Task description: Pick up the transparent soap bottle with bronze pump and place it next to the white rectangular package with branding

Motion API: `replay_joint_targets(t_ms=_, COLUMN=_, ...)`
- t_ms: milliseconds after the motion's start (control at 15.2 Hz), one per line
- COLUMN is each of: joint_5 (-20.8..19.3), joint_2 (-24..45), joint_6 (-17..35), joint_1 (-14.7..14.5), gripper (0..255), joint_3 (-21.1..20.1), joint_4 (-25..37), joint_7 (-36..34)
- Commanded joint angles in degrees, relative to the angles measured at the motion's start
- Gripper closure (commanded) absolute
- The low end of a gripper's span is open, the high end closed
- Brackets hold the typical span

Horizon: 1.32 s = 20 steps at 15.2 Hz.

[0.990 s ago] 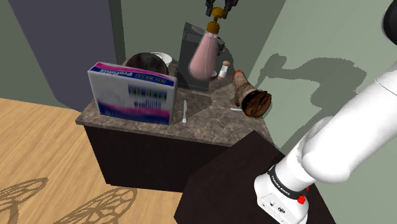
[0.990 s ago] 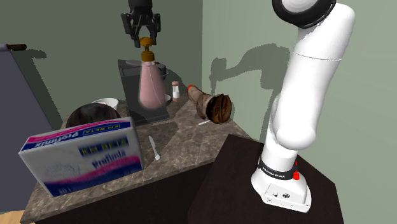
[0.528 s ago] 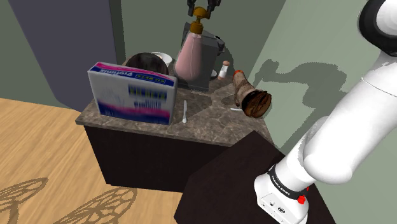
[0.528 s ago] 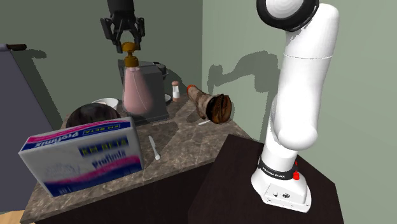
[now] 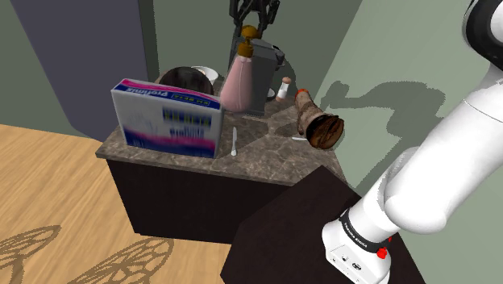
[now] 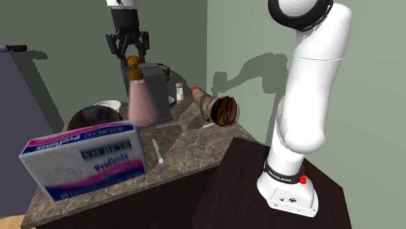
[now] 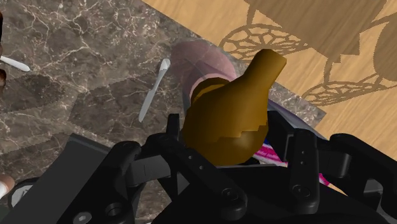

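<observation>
The soap bottle point(image 5: 239, 79) has a pinkish see-through body and a bronze pump point(image 5: 248, 35). It stands on the marble counter point(image 5: 266, 149), a little behind and to the right of the white package point(image 5: 167, 117) with blue and pink branding. My gripper point(image 5: 254, 18) hangs open just above the pump, its fingers spread to either side and not touching it. In the second exterior view the bottle point(image 6: 140, 101) is under the gripper point(image 6: 129, 51), behind the package point(image 6: 88, 159). The wrist view has the pump point(image 7: 232, 114) between the parted fingers.
A grey box-shaped appliance point(image 5: 262, 73) stands right behind the bottle. A brown log-like object point(image 5: 318, 121), a small white shaker point(image 5: 284, 89) and a white spoon point(image 5: 234, 144) lie on the counter. A dark round object point(image 5: 184, 78) sits behind the package. The dark stand point(image 5: 306, 234) is lower right.
The gripper carried the bottle leftward and down toward the package, then opened; the bottle now stands on the counter with the fingers spread above its pump.
</observation>
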<state>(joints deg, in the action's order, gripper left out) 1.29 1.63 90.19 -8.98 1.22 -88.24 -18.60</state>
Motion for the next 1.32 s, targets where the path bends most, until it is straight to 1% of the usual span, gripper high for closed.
replay_joint_targets(t_ms=0, joint_5=0.0, joint_2=-0.6, joint_6=1.8, joint_1=0.0, gripper=255, joint_3=0.0, joint_4=-2.3, joint_7=0.1)
replay_joint_targets(t_ms=594, joint_5=0.0, joint_2=-1.7, joint_6=9.0, joint_1=0.0, gripper=255, joint_3=0.0, joint_4=-10.6, joint_7=0.2)
replay_joint_targets(t_ms=1254, joint_5=0.0, joint_2=-1.6, joint_6=16.7, joint_1=0.0, gripper=255, joint_3=0.0, joint_4=-18.2, joint_7=0.4)
